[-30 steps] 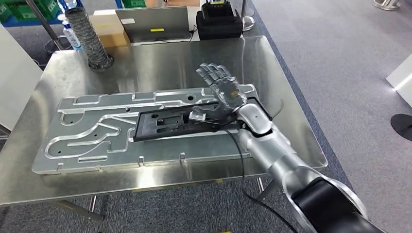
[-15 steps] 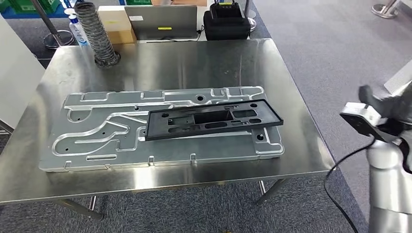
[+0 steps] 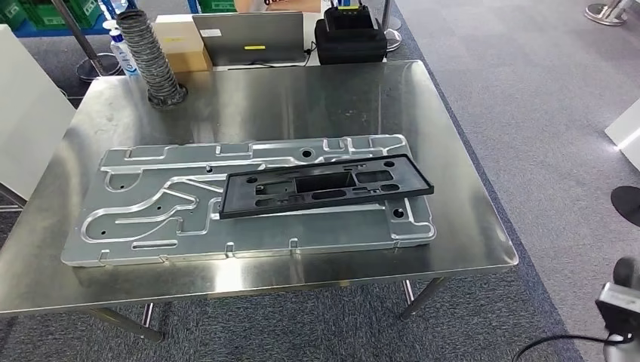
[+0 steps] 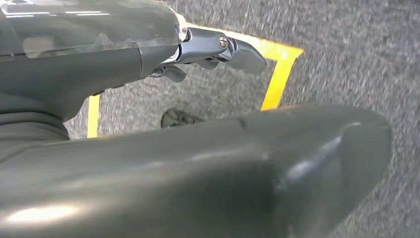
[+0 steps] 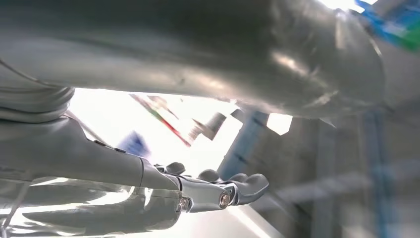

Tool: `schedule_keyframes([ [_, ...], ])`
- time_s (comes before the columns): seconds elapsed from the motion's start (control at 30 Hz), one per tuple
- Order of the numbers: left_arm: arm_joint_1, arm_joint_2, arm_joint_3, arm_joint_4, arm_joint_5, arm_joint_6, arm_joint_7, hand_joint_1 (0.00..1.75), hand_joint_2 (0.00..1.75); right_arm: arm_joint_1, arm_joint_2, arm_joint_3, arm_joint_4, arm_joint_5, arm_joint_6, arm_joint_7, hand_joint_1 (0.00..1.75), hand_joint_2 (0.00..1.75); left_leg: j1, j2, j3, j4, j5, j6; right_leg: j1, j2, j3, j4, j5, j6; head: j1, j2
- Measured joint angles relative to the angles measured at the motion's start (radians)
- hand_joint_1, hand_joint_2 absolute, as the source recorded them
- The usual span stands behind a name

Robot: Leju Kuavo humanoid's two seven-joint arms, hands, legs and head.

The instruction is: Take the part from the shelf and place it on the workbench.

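The black rectangular frame part [image 3: 324,185] lies flat on a large machined aluminium plate [image 3: 151,219], which rests on the steel workbench [image 3: 302,98]. Nothing touches the part. My right arm [image 3: 620,309] is raised beyond the table's near right corner. In the right wrist view my right hand [image 5: 218,191] has its fingers stretched out and holds nothing. In the left wrist view my left hand [image 4: 208,52] hangs over grey carpet with yellow tape lines, and it holds nothing.
At the workbench's far edge stand a grey ribbed hose [image 3: 151,56], a cardboard box [image 3: 180,41], a grey laptop-like panel [image 3: 253,36] and a black case [image 3: 349,38]. A white panel [image 3: 23,113] stands left of the table. Grey carpet lies on the right.
My right hand let go of the black part and drew back right and up, off the table. The part stays on the plate. The camera shifted slightly.
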Motion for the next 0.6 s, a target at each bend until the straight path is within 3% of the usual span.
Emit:
schedule_keyframes([
  [0.1, 0.001, -0.001, 0.0, 0.0, 0.0, -0.003, 0.003, 0.0, 0.0, 0.043, 0.086, -0.025, 0.073, 0.021, 0.026, -0.007, 0.0, 0.0, 0.001, 0.005, -0.057, 0.165, -0.118, -0.009, -0.001, -0.001, -0.017, -0.003, 0.015, -0.013, 0.0, 0.0],
  [0.13, 0.001, -0.001, 0.0, 0.0, 0.0, -0.003, 0.004, 0.0, 0.0, 0.051, 0.105, -0.032, 0.095, 0.025, 0.028, -0.008, 0.0, 0.0, 0.002, 0.005, -0.071, 0.219, -0.146, -0.011, -0.001, -0.001, -0.026, -0.001, 0.02, -0.014, 0.0, 0.0],
  [0.17, 0.001, -0.001, 0.0, 0.0, 0.001, -0.003, 0.005, 0.0, 0.0, 0.055, 0.119, -0.038, 0.113, 0.026, 0.03, -0.008, 0.0, 0.0, 0.002, 0.005, -0.07, 0.242, -0.155, -0.011, -0.001, 0.0, -0.035, 0.001, 0.026, -0.013, 0.0, 0.0],
  [0.2, 0.001, -0.001, 0.0, 0.0, 0.001, -0.003, 0.005, 0.0, 0.0, 0.058, 0.131, -0.045, 0.127, 0.03, 0.036, -0.007, 0.0, 0.0, 0.002, 0.006, -0.048, 0.224, -0.146, -0.011, -0.001, 0.002, -0.044, 0.004, 0.031, -0.011, 0.0, 0.0],
  [0.3, -0.001, 0.0, 0.0, 0.0, 0.006, -0.003, 0.006, 0.0, 0.0, 0.048, 0.157, -0.079, 0.184, 0.076, 0.071, 0.007, 0.0, 0.0, -0.001, 0.006, 0.083, 0.024, -0.08, -0.002, 0.0, 0.006, -0.064, 0.013, 0.048, 0.0, 0.0, 0.0],
  [0.33, -0.002, 0.0, 0.0, 0.0, 0.009, -0.002, 0.006, 0.0, 0.0, 0.04, 0.165, -0.1, 0.218, 0.096, 0.079, 0.007, 0.0, 0.0, -0.004, 0.005, 0.109, -0.023, -0.067, 0.003, 0.0, 0.006, -0.067, 0.014, 0.054, 0.006, 0.0, 0.0],
  [0.37, -0.002, 0.0, 0.0, 0.0, 0.012, -0.001, 0.007, 0.0, 0.0, 0.031, 0.172, -0.126, 0.259, 0.112, 0.078, 0.005, 0.0, 0.0, -0.007, 0.004, 0.12, -0.046, -0.06, 0.009, 0.0, 0.006, -0.068, 0.014, 0.06, 0.013, 0.0, 0.0],
  [0.47, 0.001, -0.002, 0.0, 0.0, 0.022, 0.004, 0.007, 0.0, 0.0, 0.017, 0.186, -0.203, 0.383, 0.134, 0.042, -0.006, 0.0, 0.0, -0.011, 0.006, 0.107, -0.05, -0.037, 0.03, -0.004, 0.007, -0.071, 0.011, 0.073, 0.033, 0.0, 0.0],
  [0.5, 0.002, -0.004, 0.0, 0.0, 0.025, 0.007, 0.008, 0.0, 0.0, 0.017, 0.188, -0.227, 0.42, 0.14, 0.03, -0.007, 0.0, 0.0, -0.011, 0.008, 0.1, -0.052, -0.026, 0.038, -0.006, 0.008, -0.077, 0.023, 0.056, 0.038, 0.0, 0.0],
  [0.53, 0.003, -0.005, 0.0, 0.001, 0.029, 0.009, 0.009, 0.0, 0.0, 0.017, 0.189, -0.251, 0.454, 0.147, 0.022, -0.008, 0.0, 0.0, -0.009, 0.011, 0.091, -0.055, -0.014, 0.045, -0.008, 0.009, -0.088, 0.055, 0.02, 0.042, 0.0, 0.0],
  [0.6, 0.004, -0.006, 0.0, 0.001, 0.036, 0.011, 0.011, 0.0, 0.0, 0.017, 0.191, -0.301, 0.513, 0.173, 0.013, -0.008, 0.0, 0.0, -0.01, 0.015, 0.066, -0.055, 0.006, 0.053, -0.01, 0.009, -0.121, 0.169, -0.086, 0.05, 0.0, 0.0],
])
